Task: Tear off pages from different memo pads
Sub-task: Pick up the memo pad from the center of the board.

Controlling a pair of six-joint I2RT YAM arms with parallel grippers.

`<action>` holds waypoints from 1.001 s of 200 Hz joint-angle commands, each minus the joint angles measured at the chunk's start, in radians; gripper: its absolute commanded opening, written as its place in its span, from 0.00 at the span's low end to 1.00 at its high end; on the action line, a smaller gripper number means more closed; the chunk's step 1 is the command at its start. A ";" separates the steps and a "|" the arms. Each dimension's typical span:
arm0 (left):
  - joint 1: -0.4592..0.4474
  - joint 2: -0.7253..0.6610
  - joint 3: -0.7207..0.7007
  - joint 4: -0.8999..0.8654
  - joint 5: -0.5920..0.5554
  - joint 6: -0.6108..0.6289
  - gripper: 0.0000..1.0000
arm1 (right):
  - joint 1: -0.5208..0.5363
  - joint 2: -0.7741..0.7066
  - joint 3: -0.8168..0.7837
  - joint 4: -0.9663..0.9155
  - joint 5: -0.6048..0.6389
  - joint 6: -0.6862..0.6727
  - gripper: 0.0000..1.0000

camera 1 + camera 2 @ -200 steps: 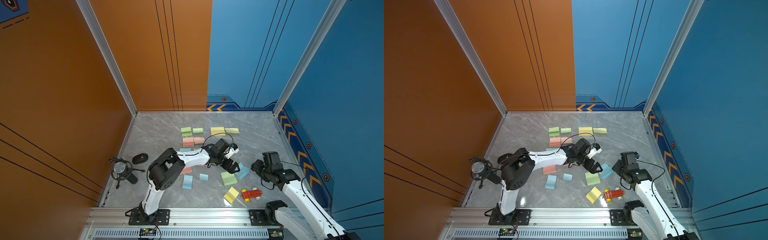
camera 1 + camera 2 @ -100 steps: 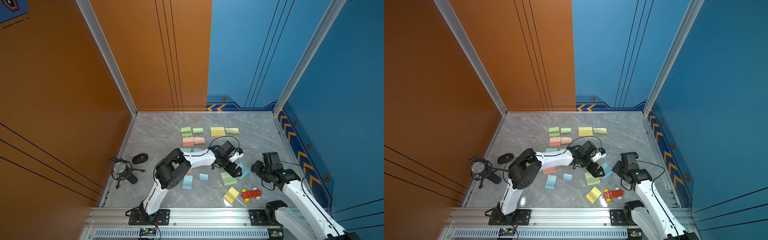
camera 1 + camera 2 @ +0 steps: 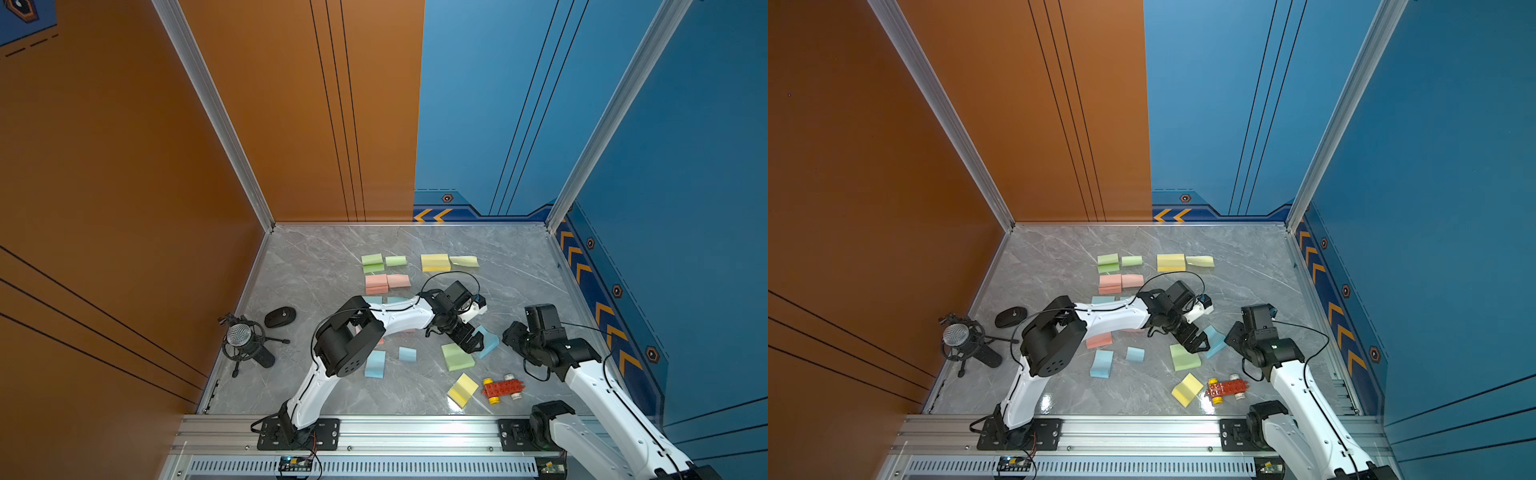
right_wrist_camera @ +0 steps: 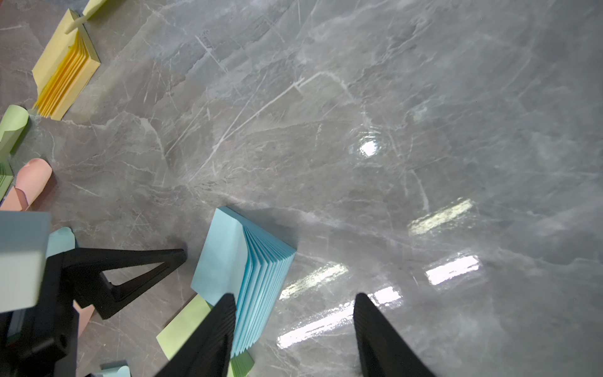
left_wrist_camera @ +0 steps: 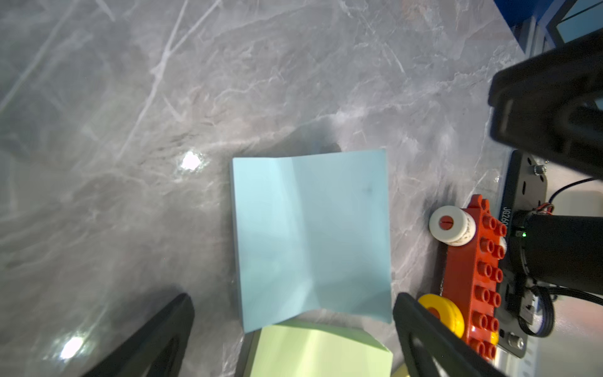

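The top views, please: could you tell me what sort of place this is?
Probably a robot recording booth: left arm and right arm bolted to a metal rail, orange wall and blue wall closing in a marble-look table, and a microphone on a tripod.

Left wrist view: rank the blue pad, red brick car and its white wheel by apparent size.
1. blue pad
2. red brick car, partly hidden
3. white wheel

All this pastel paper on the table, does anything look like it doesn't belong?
Yes: a red toy brick car sits beside the yellow memo pad near the front rail, the only toy among all the paper.
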 commanded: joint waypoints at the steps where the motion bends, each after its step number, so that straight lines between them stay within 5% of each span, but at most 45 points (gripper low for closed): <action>1: -0.009 0.023 0.028 -0.030 -0.013 0.012 0.99 | -0.005 -0.009 0.008 -0.035 0.004 -0.016 0.61; 81: -0.009 0.035 0.049 -0.038 -0.012 0.004 0.98 | -0.005 -0.004 0.002 -0.034 0.010 -0.023 0.61; 142: -0.006 0.042 0.064 -0.040 -0.014 0.001 0.82 | -0.004 -0.004 0.002 -0.032 0.009 -0.025 0.61; 200: 0.007 0.048 0.064 -0.041 -0.024 -0.011 0.78 | 0.013 0.026 0.060 -0.033 -0.017 -0.143 0.56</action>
